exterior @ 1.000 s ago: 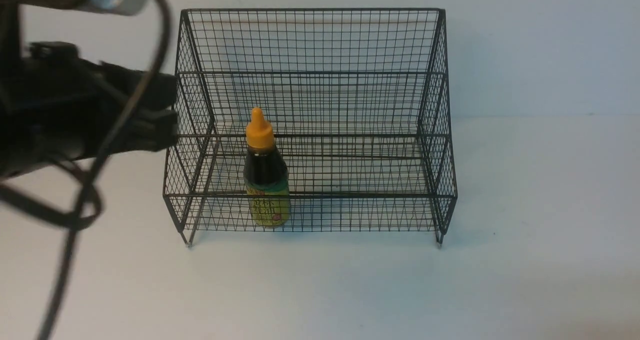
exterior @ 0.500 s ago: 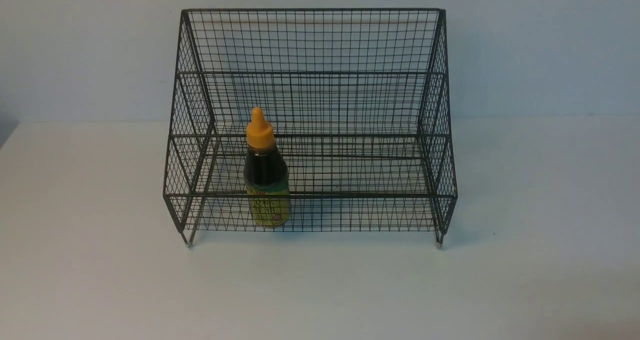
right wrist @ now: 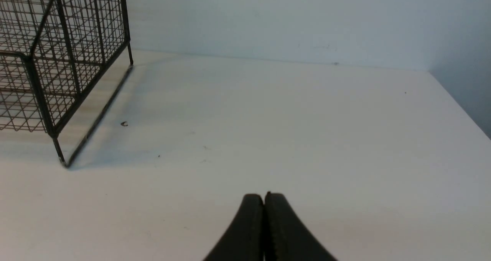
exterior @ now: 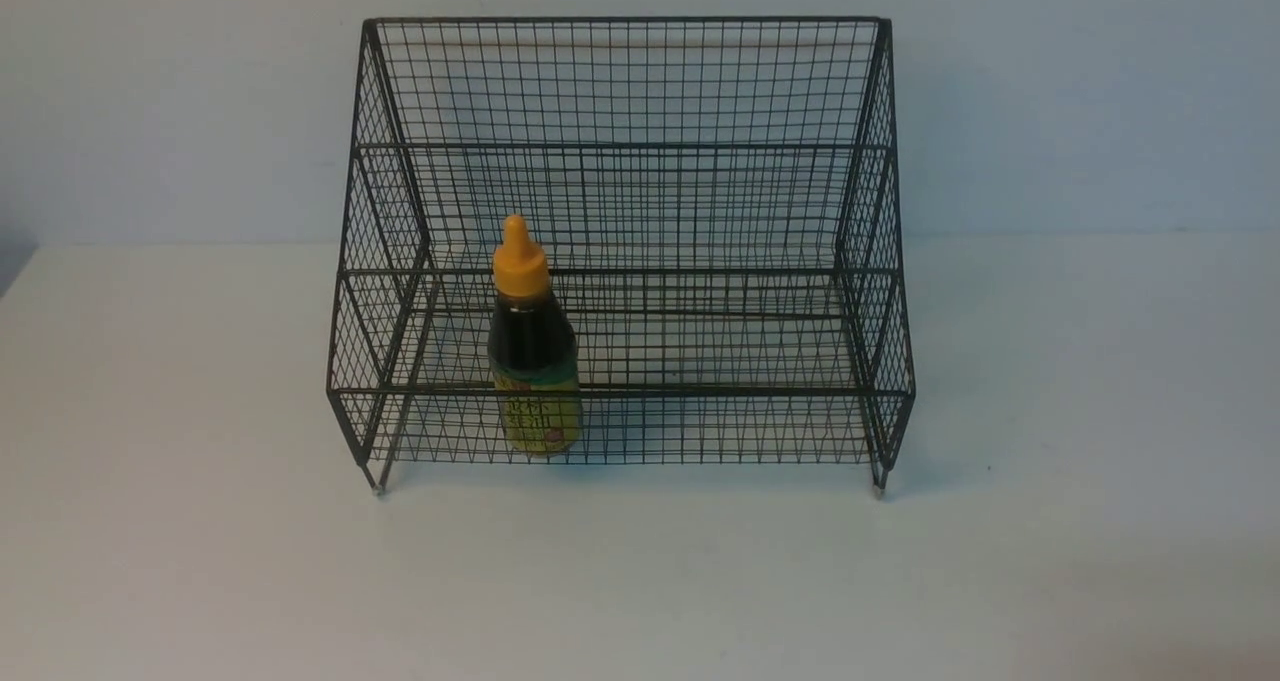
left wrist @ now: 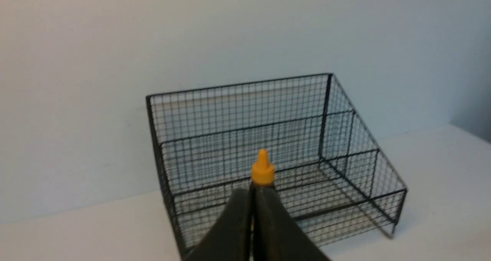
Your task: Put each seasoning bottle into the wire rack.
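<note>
Black left pincer (left wrist: 252, 191) hangs pressed shut, empty, back from the wire rack (exterior: 700, 391). Your seasoning bottle (exterior: 533, 361) stands upright on the lower tier, left of centre. Right pincer (right wrist: 264, 196) is closed on nothing over the tabletop (right wrist: 307, 119). No other bottle shows, so placing looks done; you need only keep both arms off.

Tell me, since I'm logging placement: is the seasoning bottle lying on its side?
No, the seasoning bottle stands upright on the lower tier of the wire rack.
</note>
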